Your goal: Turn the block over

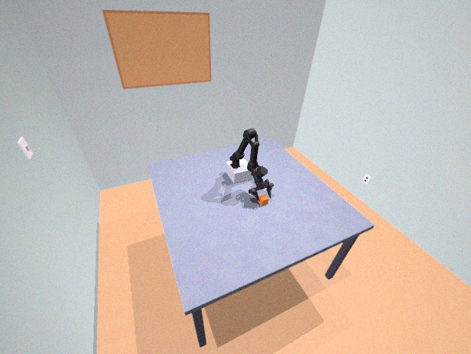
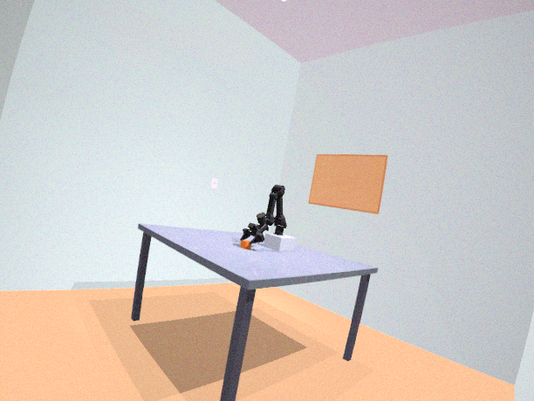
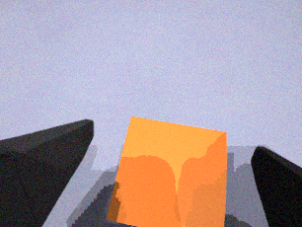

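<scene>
An orange block (image 1: pixel 263 200) (image 2: pixel 245 244) (image 3: pixel 172 176) rests on the blue-grey table (image 1: pixel 215 231) (image 2: pixel 297 261) near its middle. No mark shows on the faces I can see; in the wrist view its top and near side are plain orange. My gripper (image 1: pixel 262 193) (image 2: pixel 251 239) (image 3: pixel 175 141) is open, its two black fingers standing wide on either side of the block with gaps on both sides, touching nothing. The gripper sits low, just above the table.
The arm's white base box (image 1: pixel 240 175) (image 2: pixel 279 241) stands on the table behind the block. The table's edges are far from the block on every side.
</scene>
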`<state>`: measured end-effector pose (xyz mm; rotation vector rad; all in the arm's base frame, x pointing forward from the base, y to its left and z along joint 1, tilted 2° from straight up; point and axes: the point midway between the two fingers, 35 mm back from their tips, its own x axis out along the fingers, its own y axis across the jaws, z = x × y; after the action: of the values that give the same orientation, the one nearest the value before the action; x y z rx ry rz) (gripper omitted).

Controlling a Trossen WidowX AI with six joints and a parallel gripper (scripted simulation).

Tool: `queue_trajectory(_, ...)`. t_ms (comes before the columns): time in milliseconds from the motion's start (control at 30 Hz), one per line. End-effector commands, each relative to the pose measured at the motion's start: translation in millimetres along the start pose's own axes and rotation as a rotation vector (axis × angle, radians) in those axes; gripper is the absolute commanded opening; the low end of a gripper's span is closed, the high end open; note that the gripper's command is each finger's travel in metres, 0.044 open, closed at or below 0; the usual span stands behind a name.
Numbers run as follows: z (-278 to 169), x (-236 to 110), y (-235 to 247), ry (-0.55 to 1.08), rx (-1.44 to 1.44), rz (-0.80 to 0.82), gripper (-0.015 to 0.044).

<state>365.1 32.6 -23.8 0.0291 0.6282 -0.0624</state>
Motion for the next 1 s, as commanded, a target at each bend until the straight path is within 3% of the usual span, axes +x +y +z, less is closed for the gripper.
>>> queue_trajectory(0, 25.2, -32.0, -0.3, 0.221, 0.014, 0.008, 0.0440)
queue_trajectory(167, 31.2, -56.4, -3.0, 0.309, 0.019, 0.007, 0.0440)
queue_trajectory(667, 31.6, -55.9, -2.9, 0.314, 0.019, 0.007, 0.0440)
queue_trajectory(967, 54.1, -41.2, -0.6, 0.600, 0.004, 0.006, 0.0440)
